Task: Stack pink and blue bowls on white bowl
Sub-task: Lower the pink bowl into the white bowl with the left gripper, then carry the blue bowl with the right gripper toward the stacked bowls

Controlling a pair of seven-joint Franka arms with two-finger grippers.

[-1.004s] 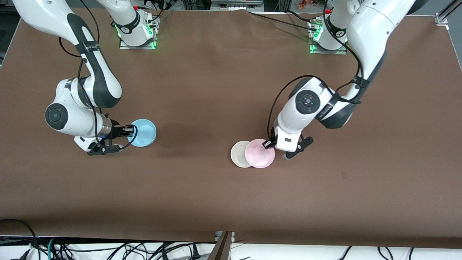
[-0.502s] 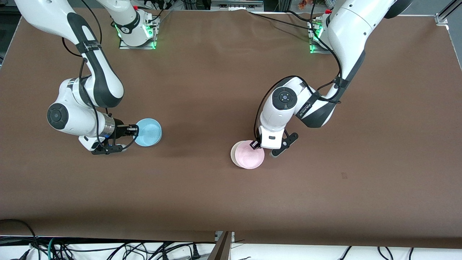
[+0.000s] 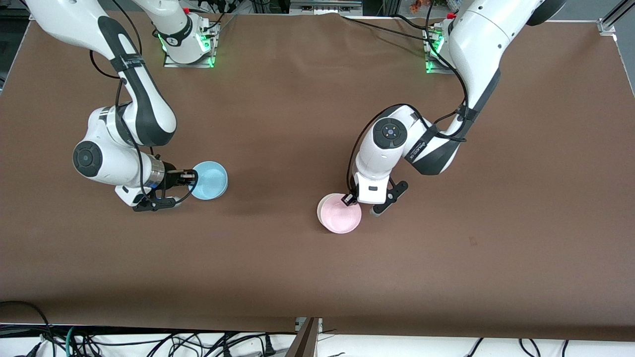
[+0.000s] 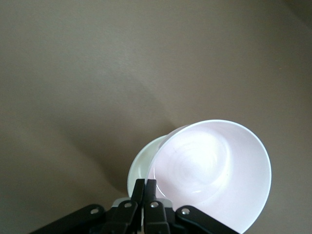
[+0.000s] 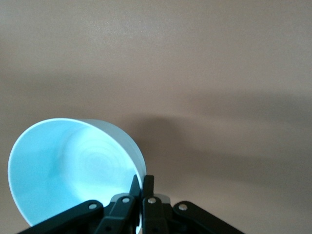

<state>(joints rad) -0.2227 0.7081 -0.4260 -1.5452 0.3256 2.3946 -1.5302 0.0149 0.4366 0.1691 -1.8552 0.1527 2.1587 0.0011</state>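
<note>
Left pincer (image 3: 350, 199) clamped tight on the rim of the pink bowl (image 3: 341, 216), fingers pinching the rim edge nearest the arm's wrist. Pink bowl sits over the white bowl (image 3: 321, 208), covering nearly all of it; only a thin white crescent shows on the side toward the right arm's end of the counter (image 3: 307, 267). In the left wrist view the pink bowl (image 4: 214, 170) is tilted, with the white bowl (image 4: 140, 168) peeking out beneath it and the left pincer (image 4: 145, 189) closed on the pink rim. Cannot tell whether pink is fully seated in white or held just above it. Right pincer (image 3: 191, 176) closed on the rim of the blue bowl (image 3: 210, 180), well apart from the other two bowls, toward the right arm's end of the counter and a bit farther from the front camera than the pink one. Right wrist view shows the blue bowl (image 5: 68, 170) upright in the grip, right pincer (image 5: 142, 187) fingers together on the rim, plain brown counter (image 5: 195, 73) below. Cannot tell if the blue bowl touches the counter.
</note>
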